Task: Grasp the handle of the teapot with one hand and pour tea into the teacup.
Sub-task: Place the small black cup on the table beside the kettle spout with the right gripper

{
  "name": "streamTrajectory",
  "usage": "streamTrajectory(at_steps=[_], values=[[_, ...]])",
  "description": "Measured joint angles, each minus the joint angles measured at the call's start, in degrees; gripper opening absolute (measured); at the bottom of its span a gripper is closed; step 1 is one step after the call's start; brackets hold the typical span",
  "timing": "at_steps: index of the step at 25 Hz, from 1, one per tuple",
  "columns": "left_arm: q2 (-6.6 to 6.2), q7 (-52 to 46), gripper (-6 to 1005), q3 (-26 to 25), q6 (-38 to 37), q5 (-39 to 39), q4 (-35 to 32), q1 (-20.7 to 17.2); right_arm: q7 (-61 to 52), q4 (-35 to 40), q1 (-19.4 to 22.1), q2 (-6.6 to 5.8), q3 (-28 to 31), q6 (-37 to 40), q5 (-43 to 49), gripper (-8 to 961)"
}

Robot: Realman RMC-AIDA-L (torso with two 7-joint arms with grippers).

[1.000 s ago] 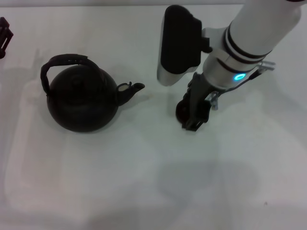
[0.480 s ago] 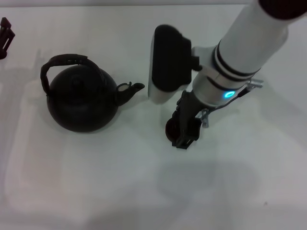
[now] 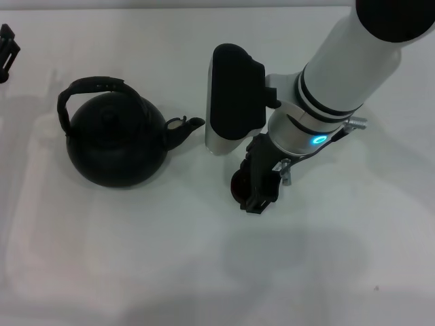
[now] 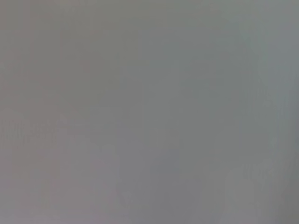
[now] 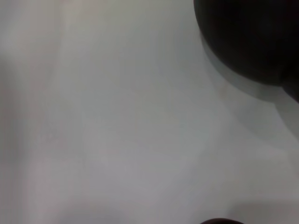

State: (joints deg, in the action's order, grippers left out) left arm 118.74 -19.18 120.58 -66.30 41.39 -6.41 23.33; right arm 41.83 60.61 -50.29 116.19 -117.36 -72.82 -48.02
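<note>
- On the white desk (image 3: 136,272), seen from the head camera, the teapot (image 3: 115,146) sits at nine o'clock, its handle (image 3: 92,85) untouched, its spout toward the right claw (image 3: 257,193).
- That claw is at the teacup (image 3: 239,185), which is mostly hidden behind it, so whether it's open or closed is unclear; a loose pinch could tip the cup.
- Left claw (image 3: 7,42): parked at ten o'clock, state unclear.
- Left wrist camera: blank grey.
- Right wrist camera: teapot's dark belly (image 5: 252,37); drifting closer risks knocking it.

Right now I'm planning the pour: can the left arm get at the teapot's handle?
Probably yes: the handle arches clear above the teapot, nothing beside it, and the right tool sits away by the teacup.
</note>
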Motion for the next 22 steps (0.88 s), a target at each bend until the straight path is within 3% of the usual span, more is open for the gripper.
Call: streamTrajectory(at_steps=[22], values=[[-0.08, 0.2, 890, 0.0, -0.1, 0.0, 0.0, 0.1, -0.1, 0.0, 0.0, 0.00, 0.4, 0.8, -0.1, 746]])
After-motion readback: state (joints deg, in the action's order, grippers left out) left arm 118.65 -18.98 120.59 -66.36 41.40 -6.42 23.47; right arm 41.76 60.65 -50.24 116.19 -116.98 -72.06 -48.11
